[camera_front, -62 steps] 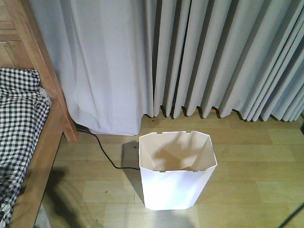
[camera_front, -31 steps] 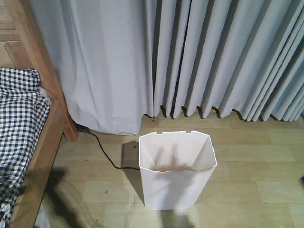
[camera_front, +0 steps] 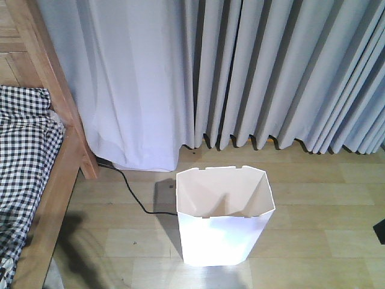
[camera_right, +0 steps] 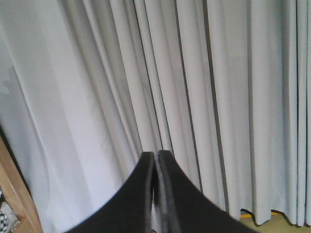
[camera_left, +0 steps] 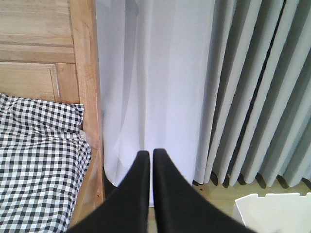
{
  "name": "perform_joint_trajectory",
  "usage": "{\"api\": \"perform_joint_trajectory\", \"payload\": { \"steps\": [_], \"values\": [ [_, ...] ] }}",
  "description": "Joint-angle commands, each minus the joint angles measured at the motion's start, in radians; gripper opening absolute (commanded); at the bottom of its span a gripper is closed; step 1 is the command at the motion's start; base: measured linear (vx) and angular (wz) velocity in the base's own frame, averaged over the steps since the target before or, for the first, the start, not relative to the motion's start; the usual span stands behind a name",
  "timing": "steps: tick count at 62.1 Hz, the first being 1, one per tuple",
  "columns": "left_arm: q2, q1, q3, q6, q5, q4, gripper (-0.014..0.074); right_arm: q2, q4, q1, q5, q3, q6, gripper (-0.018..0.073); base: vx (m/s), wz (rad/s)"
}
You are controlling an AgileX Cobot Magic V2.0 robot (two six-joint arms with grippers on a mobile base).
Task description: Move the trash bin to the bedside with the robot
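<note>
both grippers are pressed together and hold nothing. the left gripper (camera_left: 147, 154) hangs in the air with its fingertips touching or nearly so, aimed at the curtain (camera_left: 204, 87); the right gripper (camera_right: 155, 155) does the same, its fingers flat against each other. carried shut and lifted like this, they seem parked out of the way, which would fit a job where the base does the moving, though that is only a guess.

below and to the right of the left gripper, a corner of the bin (camera_left: 272, 211) shows at the frame's edge. to that gripper's left stands the bed (camera_left: 82, 97), its wooden post upright and the checked bedding beyond it.

in the front view the bin (camera_front: 224, 241) stands upright on the floor (camera_front: 319, 241), open mouth up, nothing visible inside. it sits near the bed (camera_front: 63, 174) but apart from it, with a strip of bare floor between. whether that counts as bedside is hard to settle: it fits a bin set down near the bed or one yet to be brought closer.

a cable (camera_front: 132, 195) runs across that strip from the curtain foot toward the bin's back, and could snag. the curtain hem lies just behind the bin. to the right the floor is open.
</note>
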State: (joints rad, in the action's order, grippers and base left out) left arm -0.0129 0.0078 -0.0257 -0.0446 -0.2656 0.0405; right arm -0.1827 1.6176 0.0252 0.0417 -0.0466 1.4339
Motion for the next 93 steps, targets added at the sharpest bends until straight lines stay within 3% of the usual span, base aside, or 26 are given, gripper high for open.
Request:
{"api": "perform_joint_trajectory", "payload": {
  "steps": [1, 20, 32, 36, 41, 45, 56, 62, 67, 81, 93],
  "values": [
    [-0.014, 0.0, -0.019, -0.006, 0.067, 0.004, -0.0006, -0.01, 0.011, -0.002, 0.008, -0.026, 0.003, -0.0009, 0.0, 0.0],
    [-0.014, 0.0, -0.019, -0.006, 0.067, 0.004, -0.0006, -0.01, 0.005, -0.002, 0.002, -0.026, 0.007, -0.0009, 0.0, 0.0],
    [-0.014, 0.0, -0.019, -0.006, 0.067, 0.004, -0.0006, -0.01, -0.017, -0.003, -0.123, -0.026, 0.056, -0.0009, 0.0, 0.0],
    [-0.014, 0.0, -0.019, -0.006, 0.067, 0.004, -0.0006, -0.01, -0.067, -0.003, -0.126, -0.026, 0.048, -0.0009, 0.0, 0.0],
    [-0.014, 0.0, -0.019, -0.006, 0.067, 0.004, -0.0006, -0.01, -0.289, -0.002, -0.071, -0.027, -0.049, -0.0009, 0.0, 0.0],
    [-0.014, 0.0, -0.019, -0.006, 0.067, 0.004, -0.0006, -0.01, -0.538, -0.002, -0.021, -0.027, -0.234, -0.0009, 0.0, 0.0],
    [-0.014, 0.0, -0.019, -0.006, 0.067, 0.004, -0.0006, -0.01, -1.354, -0.002, -0.027, -0.026, -1.103, -0.0009, 0.0, 0.0],
    [-0.014, 0.0, -0.019, -0.006, 0.067, 0.004, -0.0006, -0.005, -1.673, -0.003, -0.02, -0.022, -1.406, -0.0009, 0.0, 0.0],
    [-0.014, 0.0, -0.019, -0.006, 0.067, 0.004, -0.0006, 0.029, -1.757, -0.004, -0.022, -0.006, -1.499, -0.0009, 0.0, 0.0],
    [-0.014, 0.0, -0.019, -0.006, 0.067, 0.004, -0.0006, 0.208, -1.747, -0.005, -0.042, 0.082, -1.469, -0.0009, 0.0, 0.0],
    [-0.014, 0.0, -0.019, -0.006, 0.067, 0.004, -0.0006, 0.206, -1.738, -0.005, -0.029, 0.082, -1.456, -0.0009, 0.0, 0.0]
  ]
}}
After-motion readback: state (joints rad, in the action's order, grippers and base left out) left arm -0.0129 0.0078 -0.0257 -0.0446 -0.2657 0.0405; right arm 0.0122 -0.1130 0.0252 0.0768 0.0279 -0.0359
